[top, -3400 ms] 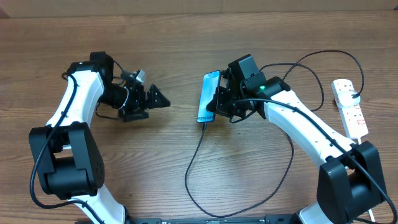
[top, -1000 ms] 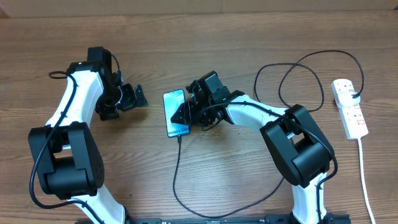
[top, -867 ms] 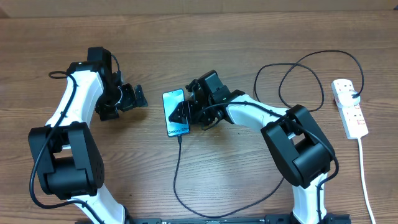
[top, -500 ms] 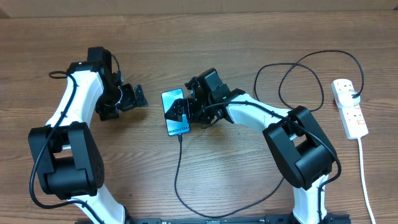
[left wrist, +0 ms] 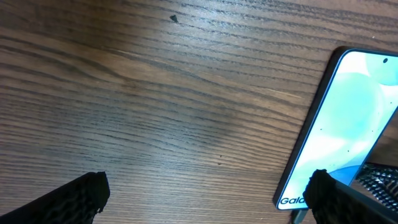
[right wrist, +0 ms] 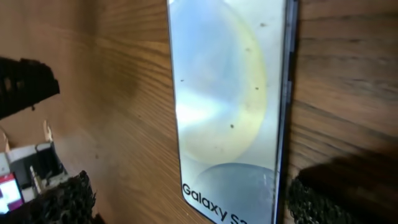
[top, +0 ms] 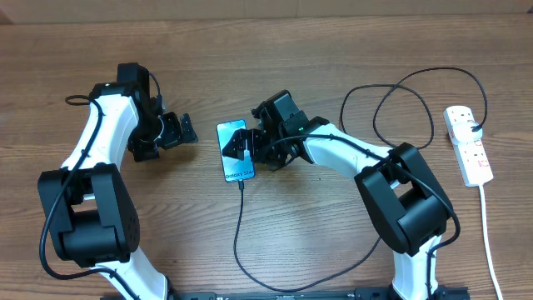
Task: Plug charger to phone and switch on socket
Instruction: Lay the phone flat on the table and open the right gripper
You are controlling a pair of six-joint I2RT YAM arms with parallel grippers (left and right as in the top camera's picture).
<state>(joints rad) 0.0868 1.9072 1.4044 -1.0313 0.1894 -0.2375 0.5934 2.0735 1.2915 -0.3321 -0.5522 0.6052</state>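
The phone (top: 233, 152) lies flat on the wooden table, its blue screen up and the "Galaxy" text at its near short edge. The charger (top: 236, 233), a thin black cable, meets that edge and loops round toward the white socket (top: 469, 154) at the far right. My right gripper (top: 246, 147) stands open over the phone (right wrist: 230, 112), one finger (right wrist: 62, 199) above its screen, the other by its right edge. My left gripper (top: 175, 133) is open to the phone's left, holding nothing; the phone (left wrist: 348, 118) shows beside its right finger (left wrist: 348, 199).
The charger loops over the table behind the right arm (top: 350, 150). A white cord (top: 487, 242) runs from the socket toward the front edge. Bare wood (left wrist: 155, 93) lies under the left gripper.
My right gripper has opened wide and let go of the phone, which now lies flat and slightly further left. The left arm has moved a little and come lower.
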